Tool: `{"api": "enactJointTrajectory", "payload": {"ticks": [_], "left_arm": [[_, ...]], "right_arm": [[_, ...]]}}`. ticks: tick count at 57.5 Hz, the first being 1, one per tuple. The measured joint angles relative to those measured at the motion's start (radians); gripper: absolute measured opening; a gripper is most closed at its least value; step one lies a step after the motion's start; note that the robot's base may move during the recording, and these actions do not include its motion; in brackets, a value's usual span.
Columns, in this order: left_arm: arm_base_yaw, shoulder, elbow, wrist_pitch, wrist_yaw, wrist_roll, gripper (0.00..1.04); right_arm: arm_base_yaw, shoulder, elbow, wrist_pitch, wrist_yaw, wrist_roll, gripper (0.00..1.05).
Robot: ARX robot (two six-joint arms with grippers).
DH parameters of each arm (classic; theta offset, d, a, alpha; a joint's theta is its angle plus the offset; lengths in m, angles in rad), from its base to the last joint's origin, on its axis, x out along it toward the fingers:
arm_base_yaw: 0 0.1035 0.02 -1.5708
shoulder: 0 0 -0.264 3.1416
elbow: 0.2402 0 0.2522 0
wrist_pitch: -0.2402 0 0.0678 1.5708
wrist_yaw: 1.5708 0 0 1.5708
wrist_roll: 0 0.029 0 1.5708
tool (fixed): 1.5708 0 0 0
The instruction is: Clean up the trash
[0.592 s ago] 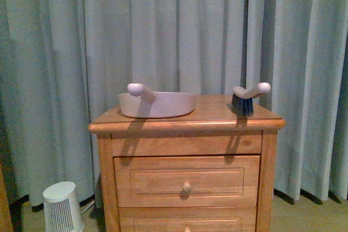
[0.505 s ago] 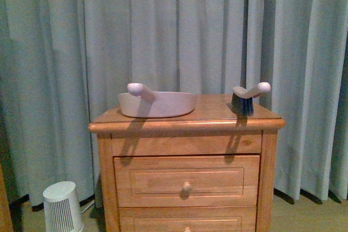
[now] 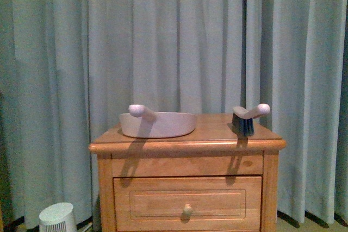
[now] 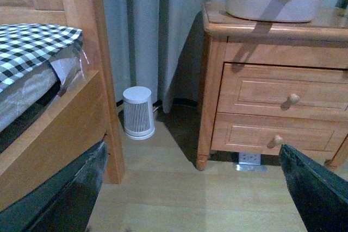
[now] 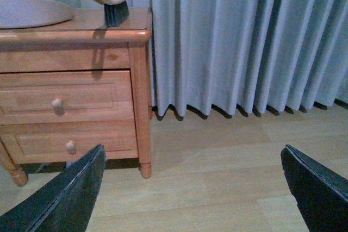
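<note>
Left tool (image 4: pixel 191 150): gaped wide, held nothing (mostly cut off by frame).
Right tool (image 5: pixel 192 149): gaped wide, held nothing.
Dustpan (image 3: pixel 163 126): on nightstand (image 3: pixel 217 132); interior was hidden.

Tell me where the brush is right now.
In the front view, the brush stands near the right edge of the nightstand top, apart from the dustpan on its left, with the curtain behind.

light: dim, greenish cast | shadows: dustpan (image 3: pixel 157 124) and brush (image 3: pixel 247 119) fall downward on nightstand (image 3: pixel 185 146) front | focus: soft, grainy
</note>
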Motion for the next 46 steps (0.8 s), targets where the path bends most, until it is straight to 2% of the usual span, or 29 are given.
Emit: {"api": "enactJointTrajectory", "payload": {"ticks": [46], "left_arm": [[0.000, 0.000, 0.000, 0.000, 0.000, 0.000, 0.97]], "right_arm": [[0.000, 0.000, 0.000, 0.000, 0.000, 0.000, 0.97]]}}
